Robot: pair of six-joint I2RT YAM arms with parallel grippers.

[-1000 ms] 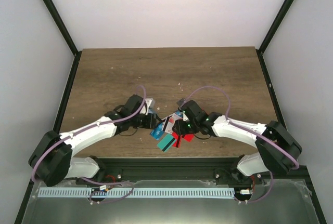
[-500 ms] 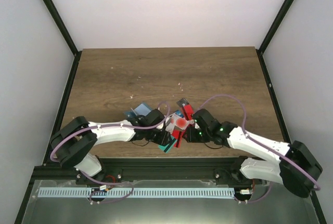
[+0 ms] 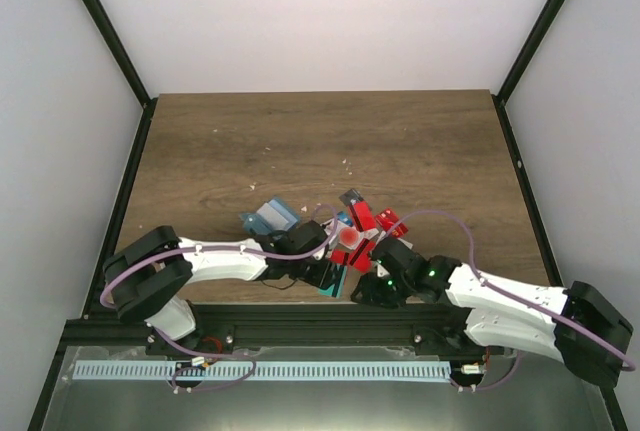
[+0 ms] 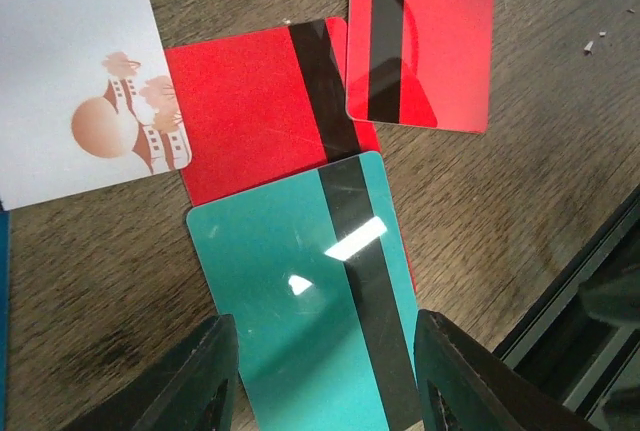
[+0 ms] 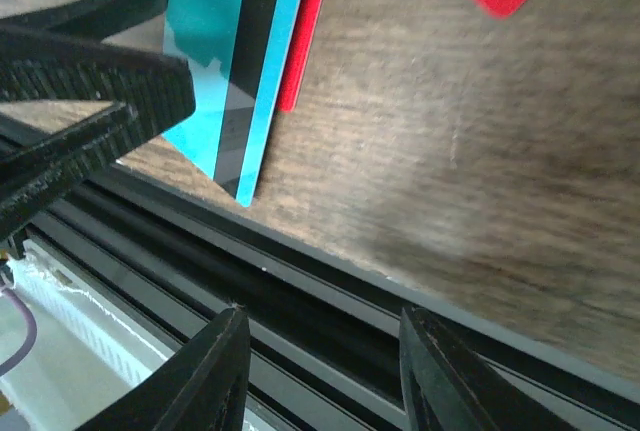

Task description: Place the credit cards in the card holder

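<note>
Hovering over a teal-green card [image 4: 300,291] with a black stripe, the left claw [image 4: 325,323] is open and empty. The card overlaps a red card [image 4: 250,111] near the worktop's [image 3: 300,141] front edge. The right claw [image 5: 322,316], also open and empty, hangs above that edge. The card holder [image 3: 270,218] lies left of these cards.

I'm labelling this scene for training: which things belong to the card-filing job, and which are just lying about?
Job: teal-green plastic card with black stripe; red striped plastic card under it; second red striped plastic card; white card with red circle; flat teal-blue squarish card holder.
Lying about: small pale crumbs on the brown wooden table.
</note>
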